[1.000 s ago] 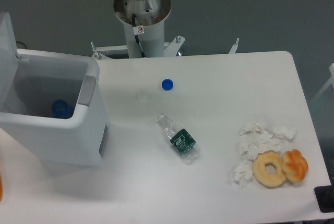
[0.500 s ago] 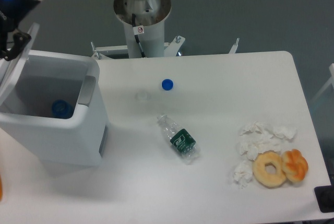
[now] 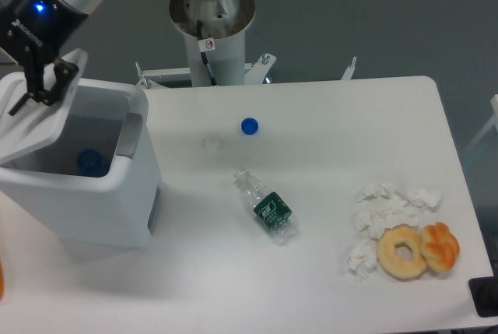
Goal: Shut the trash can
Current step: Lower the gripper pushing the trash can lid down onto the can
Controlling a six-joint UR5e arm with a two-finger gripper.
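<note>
White plastic lid [image 3: 31,120] is slick and half-tilted; my pincer [image 3: 43,81] could skate off its upper edge and let it flop open. Trash can [image 3: 85,186] sits directly below me at the desk's [image 3: 327,155] left end. Arm reaches in from above, wrist angled down-left, fingers spread and pressing on the lid, not pinching.

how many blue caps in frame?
2. One small round blue plastic cap lies on the white table behind the clear bottle. A second blue round cap-like item sits inside the open white plastic trash can. The lid may hide more.
</note>
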